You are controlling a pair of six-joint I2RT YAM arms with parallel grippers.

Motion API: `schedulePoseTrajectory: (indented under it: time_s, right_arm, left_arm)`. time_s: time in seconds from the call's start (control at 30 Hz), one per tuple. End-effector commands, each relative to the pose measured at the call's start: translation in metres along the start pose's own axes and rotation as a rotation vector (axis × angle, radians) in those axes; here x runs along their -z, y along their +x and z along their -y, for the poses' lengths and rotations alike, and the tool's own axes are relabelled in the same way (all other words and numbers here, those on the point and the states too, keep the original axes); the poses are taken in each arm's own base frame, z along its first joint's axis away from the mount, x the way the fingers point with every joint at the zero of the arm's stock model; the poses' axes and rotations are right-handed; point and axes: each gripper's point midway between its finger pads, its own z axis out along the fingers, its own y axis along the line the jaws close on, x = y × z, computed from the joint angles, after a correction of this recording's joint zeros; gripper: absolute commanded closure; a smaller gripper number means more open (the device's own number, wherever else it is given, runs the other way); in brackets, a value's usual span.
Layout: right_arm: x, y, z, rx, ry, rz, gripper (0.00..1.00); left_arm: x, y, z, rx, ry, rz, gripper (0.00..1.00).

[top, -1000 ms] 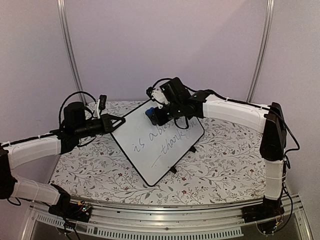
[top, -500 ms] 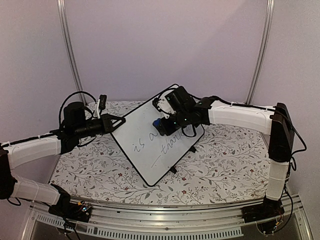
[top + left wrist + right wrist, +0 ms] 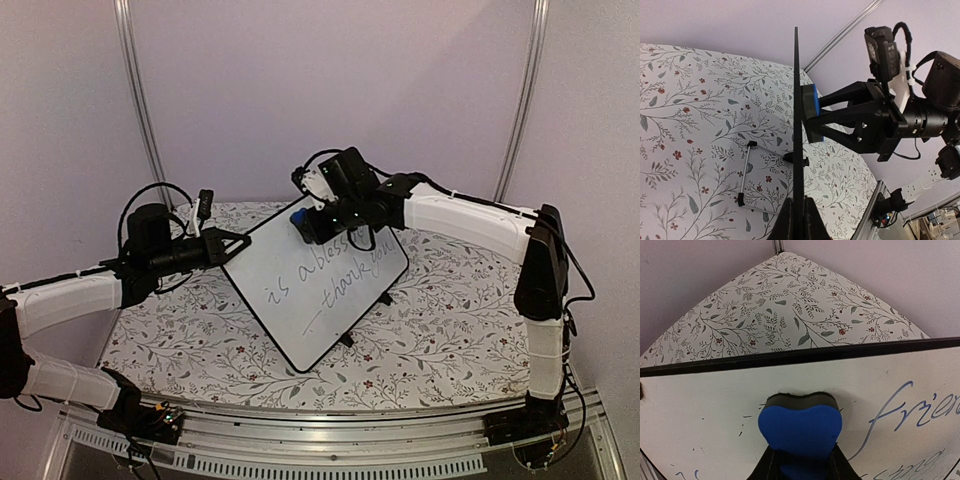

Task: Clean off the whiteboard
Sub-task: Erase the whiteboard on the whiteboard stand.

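Floral-print tabletop (image 3: 450, 320) fills the scene from the near rail to the far wall. The left arm (image 3: 70, 300) reaches in from the near-left w/ its white forearm about level. The right arm (image 3: 470, 225) rises at the near-right & bends over toward ctr. The whiteboard (image 3: 290, 290) sits mid-scene over the tabletop, turned corner-down like a diamond, white face tilted up & toward the near side. Can't tell whether its near corner touches the tabletop. The left claw (image 3: 235, 243) is closed on the whiteboard's left edge; the left wrist view shows the thin black frame edge-on, running straight up from btwn the 2 fingers. The right claw (image 3: 305, 228) is clamped on a blue eraser (image 3: 297, 219), w/ one finger each side of the block. The eraser's dark pad is pressed flat on the white face about midway along the far-left edge, just inside the black frame, far of the writing. A thin wire stand (image 3: 744, 172) w/ small black feet hangs off the whiteboard's back side, above the floral print. Writing (image 3: 330, 280) in thin blue cursive covers the mid & right part of the face. It reads approx "is a bless…" & "thank you" from the top view, & the right wrist view shows "frien…" just right of the eraser. A few tiny ink specks lie left of the eraser.
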Motion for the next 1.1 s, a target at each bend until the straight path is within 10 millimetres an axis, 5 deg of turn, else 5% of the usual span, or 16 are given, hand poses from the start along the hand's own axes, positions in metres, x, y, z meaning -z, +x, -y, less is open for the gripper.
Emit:
schedulePoseTrajectory:
  time_s: [0.0, 0.27, 0.77, 1.07]
  right_arm:
    - [-0.017, 0.026, 0.025, -0.016, 0.062, -0.070, 1.00]
    - [-0.012, 0.080, 0.033, -0.016, 0.071, -0.172, 1.00]
    - [-0.016, 0.013, 0.035, -0.021, 0.052, -0.031, 1.00]
    - [-0.019, 0.045, 0.041, -0.036, 0.055, -0.104, 1.00]
  left_arm:
    - [0.007, -0.008, 0.047, -0.102, 0.173, 0.013, 1.00]
    - [0.009, -0.010, 0.049, -0.106, 0.178, 0.020, 1.00]
    - [0.009, -0.010, 0.050, -0.108, 0.181, 0.018, 1.00]
    - [0.009, -0.010, 0.051, -0.109, 0.186, 0.018, 1.00]
